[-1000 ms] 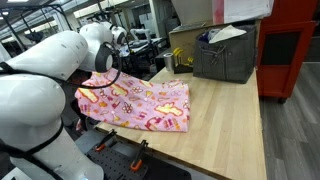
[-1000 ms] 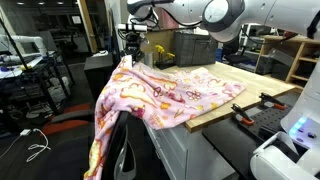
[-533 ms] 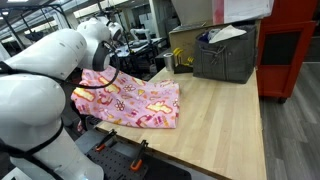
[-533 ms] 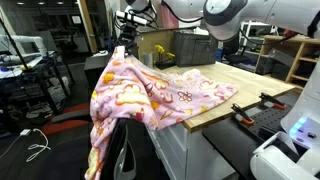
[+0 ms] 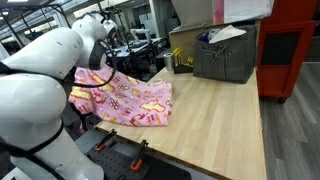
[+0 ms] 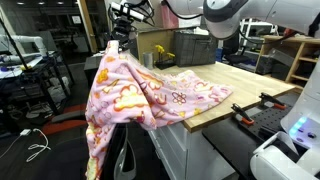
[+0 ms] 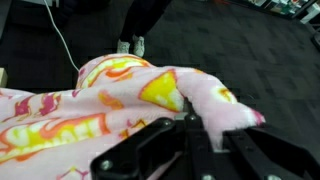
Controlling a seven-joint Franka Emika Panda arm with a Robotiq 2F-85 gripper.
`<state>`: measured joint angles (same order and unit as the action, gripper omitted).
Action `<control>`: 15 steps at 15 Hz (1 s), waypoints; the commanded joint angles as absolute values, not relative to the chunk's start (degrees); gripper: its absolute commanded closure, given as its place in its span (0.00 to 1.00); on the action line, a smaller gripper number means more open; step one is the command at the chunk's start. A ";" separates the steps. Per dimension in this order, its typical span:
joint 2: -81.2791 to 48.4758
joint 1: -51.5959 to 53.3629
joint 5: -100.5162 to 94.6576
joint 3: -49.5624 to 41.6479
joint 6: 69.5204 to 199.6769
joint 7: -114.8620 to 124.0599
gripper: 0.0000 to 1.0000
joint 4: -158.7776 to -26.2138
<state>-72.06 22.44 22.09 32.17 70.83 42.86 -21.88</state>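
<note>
Pink cloth in tool, papers in grey crate

Pink patterned cloth, one corner lifted, draped over wooden table edge, hanging down.

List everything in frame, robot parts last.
pink cloth: one, pink with yellow and orange print, partly on the table's end, the rest hanging off the edge
table: one, light wood, centre of the scene
crate: one, grey, on the table's far end, papers sticking out
yellow item: one, next to the crate, too small to identify
cabinet: one, red, beyond the table
clamps: two, orange and black, on the table's edge
arm: one, white, reaching over the cloth end of the table
pincer: one, black, shut on the pink cloth, holding a bunched edge up over the table's end
</note>
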 commanded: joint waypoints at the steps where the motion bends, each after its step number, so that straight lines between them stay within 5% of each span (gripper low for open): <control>1: -70.99 24.44 24.13 28.55 69.38 43.86 0.98 -19.58; 15: -66.65 29.25 12.82 10.83 95.09 49.33 0.98 -22.04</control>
<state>-68.72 28.02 15.63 13.83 90.71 46.00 -20.96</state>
